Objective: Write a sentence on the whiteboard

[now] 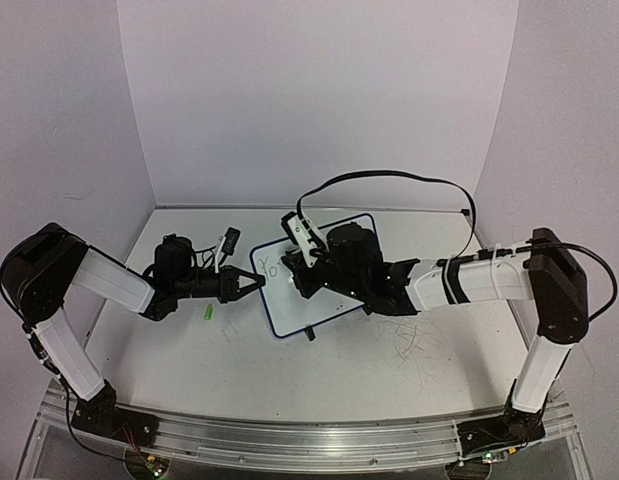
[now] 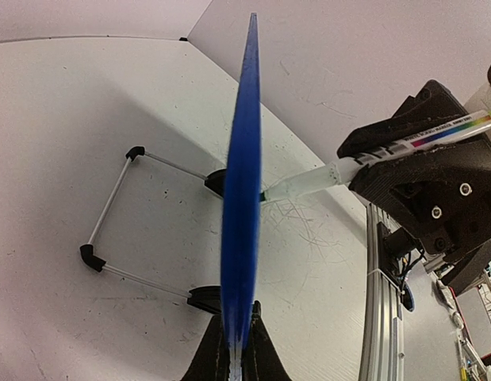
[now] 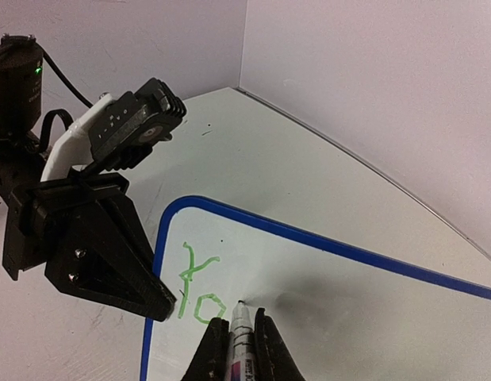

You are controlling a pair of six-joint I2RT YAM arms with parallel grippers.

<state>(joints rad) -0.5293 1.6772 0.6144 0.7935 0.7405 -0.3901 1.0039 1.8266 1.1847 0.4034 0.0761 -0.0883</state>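
Near mid-table: whiteboard (image 1: pixel 292 305), propped on a wire stand (image 2: pixel 110 208) with black feet, its blue rim seen edge-on from the left wrist. Left gripper (image 1: pixel 257 283) clamped tight on the board's left edge, fingers (image 2: pixel 261 363) pinching the rim from both sides. Right gripper (image 3: pixel 239 337) closed around a marker (image 3: pixel 242 329), tip set against the white face just right of the green letters. Of the sentence (image 3: pixel 199 290), only "Yo" written, near the board's left edge.

From above, right wrist and forearm lying across the board's upper right part and hiding much of it; letters just visible between the two grippers. Small green object (image 1: pixel 208 313) on the tabletop (image 1: pixel 189 370), left of the board and on the near side of the left gripper, touching neither. Black cable (image 1: pixel 389 175) looping high behind the right arm, against the back wall. Grey scribble marks (image 1: pixel 414 345) on the tabletop right of the board. Aluminium rail (image 1: pixel 289 440) along the near edge.
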